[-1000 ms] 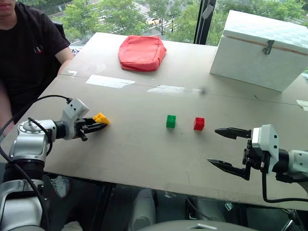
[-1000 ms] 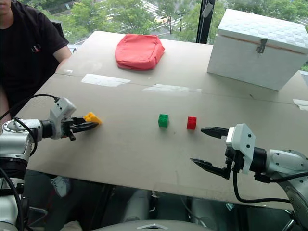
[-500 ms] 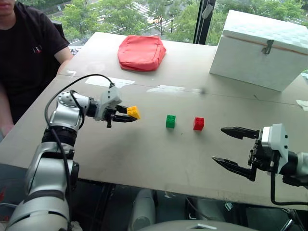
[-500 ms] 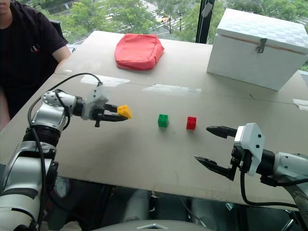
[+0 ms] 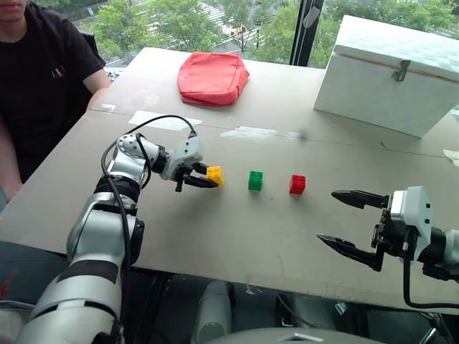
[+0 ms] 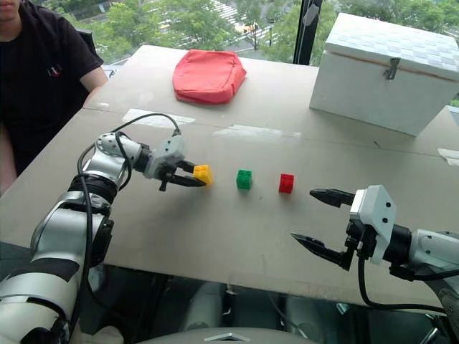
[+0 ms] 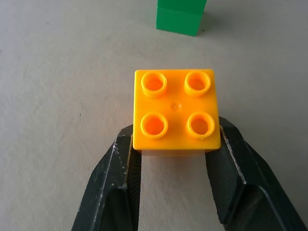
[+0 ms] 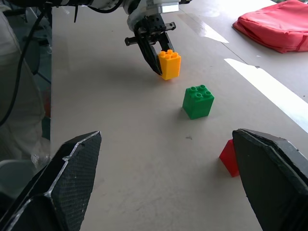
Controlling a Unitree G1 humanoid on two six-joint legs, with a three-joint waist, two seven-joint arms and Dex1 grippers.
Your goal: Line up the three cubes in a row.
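L claw (image 5: 208,180) clamped on yellow cube (image 5: 214,175), maybe touching table (image 5: 237,236); R claw (image 5: 351,222) agape.

No legible text, labels, brands or numbers on anything here; a small red mark on the chest of the person's black shirt (image 5: 56,72), upper left of the frame in the left eye view, is too small to make out

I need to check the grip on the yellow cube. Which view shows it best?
The left wrist view: the yellow cube is close up, studs up, clamped by the left gripper. Both eye views and the right wrist view show it small, from farther off.
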